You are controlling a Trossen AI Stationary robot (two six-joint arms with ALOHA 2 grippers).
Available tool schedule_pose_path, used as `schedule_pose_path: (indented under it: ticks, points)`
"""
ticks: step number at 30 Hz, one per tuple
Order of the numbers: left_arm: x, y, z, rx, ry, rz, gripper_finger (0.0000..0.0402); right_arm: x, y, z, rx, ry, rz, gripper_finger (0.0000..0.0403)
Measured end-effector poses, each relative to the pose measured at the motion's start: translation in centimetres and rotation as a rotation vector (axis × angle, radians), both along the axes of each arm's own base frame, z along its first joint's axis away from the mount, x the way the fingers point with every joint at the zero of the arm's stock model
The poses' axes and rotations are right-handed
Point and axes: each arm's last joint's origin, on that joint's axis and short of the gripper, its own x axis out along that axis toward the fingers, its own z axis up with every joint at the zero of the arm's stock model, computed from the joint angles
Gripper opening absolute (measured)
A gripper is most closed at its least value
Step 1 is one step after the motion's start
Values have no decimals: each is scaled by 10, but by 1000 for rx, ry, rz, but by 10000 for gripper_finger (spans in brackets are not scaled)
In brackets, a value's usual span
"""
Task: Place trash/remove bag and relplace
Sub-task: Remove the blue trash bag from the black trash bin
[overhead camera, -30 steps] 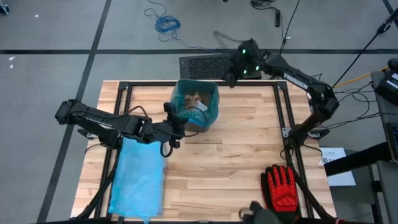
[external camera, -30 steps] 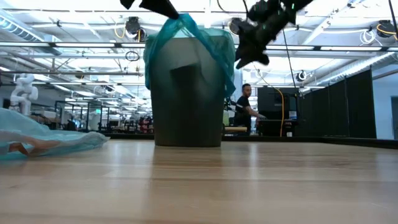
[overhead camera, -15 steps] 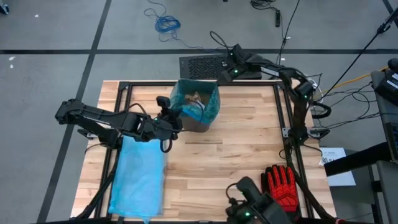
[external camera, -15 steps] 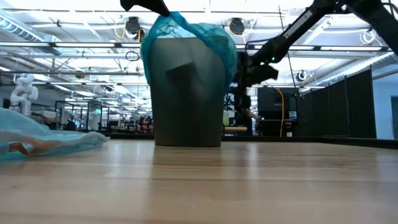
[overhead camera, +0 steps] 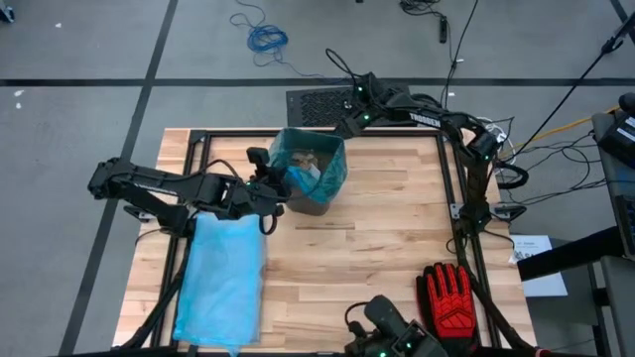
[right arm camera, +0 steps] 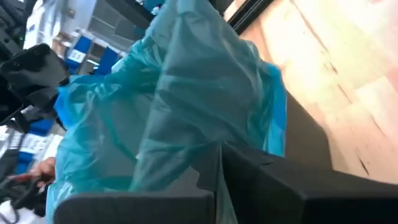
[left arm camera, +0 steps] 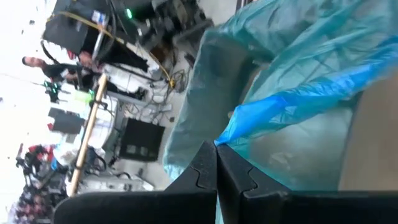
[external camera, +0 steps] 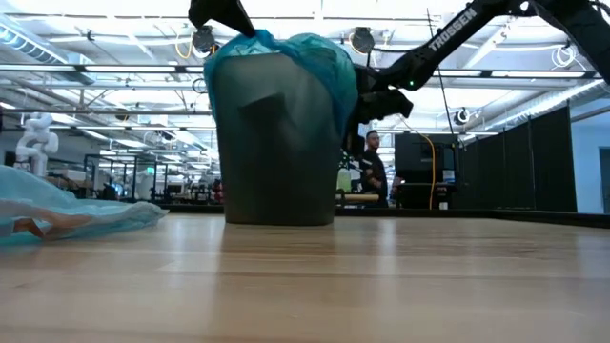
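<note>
Wooden desk (overhead camera: 377,248) carrying a spare blue bag (overhead camera: 220,283) lying flat, then a dark bin (overhead camera: 316,193) lined with a teal bag (overhead camera: 334,164). Trash (overhead camera: 310,159) down inside that liner. Left end effector (overhead camera: 273,188) pinching the liner's near rim; right end effector (overhead camera: 342,127) pressed together on its far rim.

"TROSSEN" in white letters on right arm (external camera: 456,29); no other text readable.
</note>
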Motion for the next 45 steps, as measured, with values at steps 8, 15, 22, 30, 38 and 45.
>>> schedule_pose_path:
  ticks: [8, 15, 22, 30, 38, 45]
  points:
    - [-5, 0, -5, -44, 2, 42, 0, -16, 22, 64, -245, -81, -75, 1]
    - [-6, -4, -2, 0, 2, 50, 0, -40, 54, 120, -456, -138, -134, 0]
    - [-20, -8, 13, -17, -40, 70, 0, -90, 31, 127, -526, -33, -267, 0]
    - [-33, -8, 14, -83, -89, 118, 0, -84, 1, 49, -377, 124, -308, 0]
    - [-33, -8, 14, -93, -102, 125, 0, -29, 31, -26, -236, 98, -236, 0]
    - [-33, -8, 14, -95, -101, 125, 0, 4, 81, -40, -147, 71, -149, 0]
